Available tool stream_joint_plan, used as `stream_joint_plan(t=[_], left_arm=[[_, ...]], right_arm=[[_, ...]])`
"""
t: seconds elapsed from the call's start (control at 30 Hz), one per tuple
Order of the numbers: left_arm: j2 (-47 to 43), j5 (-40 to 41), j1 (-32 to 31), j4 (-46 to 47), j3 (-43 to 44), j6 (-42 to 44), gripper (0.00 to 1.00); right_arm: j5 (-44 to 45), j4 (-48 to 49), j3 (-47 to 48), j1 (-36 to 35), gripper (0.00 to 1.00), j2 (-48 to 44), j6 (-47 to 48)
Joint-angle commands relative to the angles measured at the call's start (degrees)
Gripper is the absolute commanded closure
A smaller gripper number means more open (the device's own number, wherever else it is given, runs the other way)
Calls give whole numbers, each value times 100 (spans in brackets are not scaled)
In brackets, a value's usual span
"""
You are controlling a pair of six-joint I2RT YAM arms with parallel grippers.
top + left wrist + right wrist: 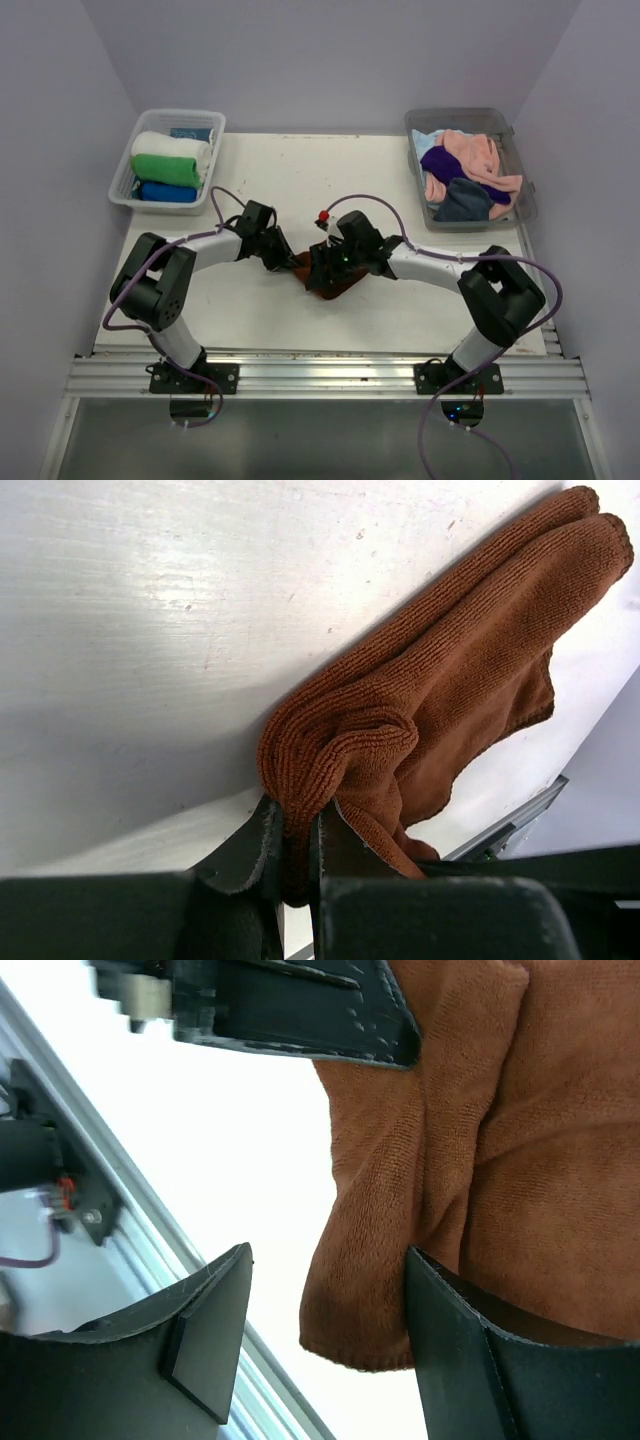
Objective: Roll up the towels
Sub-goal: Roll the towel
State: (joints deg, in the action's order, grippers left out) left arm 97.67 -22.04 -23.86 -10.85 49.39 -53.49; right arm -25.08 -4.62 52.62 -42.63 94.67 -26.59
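Midway along the tabletop [290,180], toward its near edge, a rust-brown towel [450,680] is seen bunched. A fold is clamped in the left jaws, and its hem is straddled by the open right jaws. It is judged soft, light and limp, best pinched at a fold or corner. Rolled towels [172,167] are kept in the far-left bin [121,196], loose towels [470,160] in the far-right bin [528,203]. No writing can be read.
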Motion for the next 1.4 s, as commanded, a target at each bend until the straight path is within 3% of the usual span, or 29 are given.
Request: stream_joint_plan(t=[0.0, 0.33, 0.77, 1.1, 1.37], left_arm=[[-178, 323, 39, -374, 27, -73, 100], [-380, 350, 30, -453, 1, -117, 100], [-442, 332, 30, -505, -17, -126, 100], [-424, 350, 30, -506, 1, -135, 100], [-433, 350, 30, -523, -8, -144, 100]], right_arm=[[995, -732, 467, -262, 36, -213, 461], [2156, -1190, 1207, -746, 37, 262, 919], [2410, -1154, 1585, -1001, 40, 790, 1086], [2719, -1348, 1839, -1282, 32, 851, 1323], [3062, -1401, 2007, -1423, 37, 1071, 1358]])
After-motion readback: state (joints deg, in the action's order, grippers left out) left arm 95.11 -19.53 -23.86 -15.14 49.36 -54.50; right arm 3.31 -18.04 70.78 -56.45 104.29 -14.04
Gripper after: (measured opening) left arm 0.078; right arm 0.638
